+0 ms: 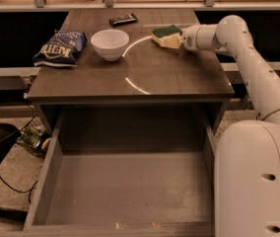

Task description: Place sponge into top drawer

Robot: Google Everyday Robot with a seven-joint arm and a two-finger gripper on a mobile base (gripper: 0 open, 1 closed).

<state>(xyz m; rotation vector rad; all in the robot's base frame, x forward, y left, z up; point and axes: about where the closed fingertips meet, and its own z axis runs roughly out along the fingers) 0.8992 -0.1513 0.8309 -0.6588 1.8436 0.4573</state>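
Observation:
The sponge (166, 36), pale yellow foam with a dark green scrub layer on top, is at the back right of the tabletop (145, 68). My gripper (181, 39) is at the sponge's right end and touches it, with the white arm (248, 58) reaching in from the right. The top drawer (130, 191) is pulled wide open below the table's front edge. Its flat grey bottom holds nothing but a few crumbs near the front.
A white bowl (110, 44) stands left of the sponge. A blue chip bag (61, 47) lies at the table's left edge. A dark flat wrapped bar (123, 19) lies at the back. A thick part of my white arm shows right of the drawer. Cables lie on the floor at left.

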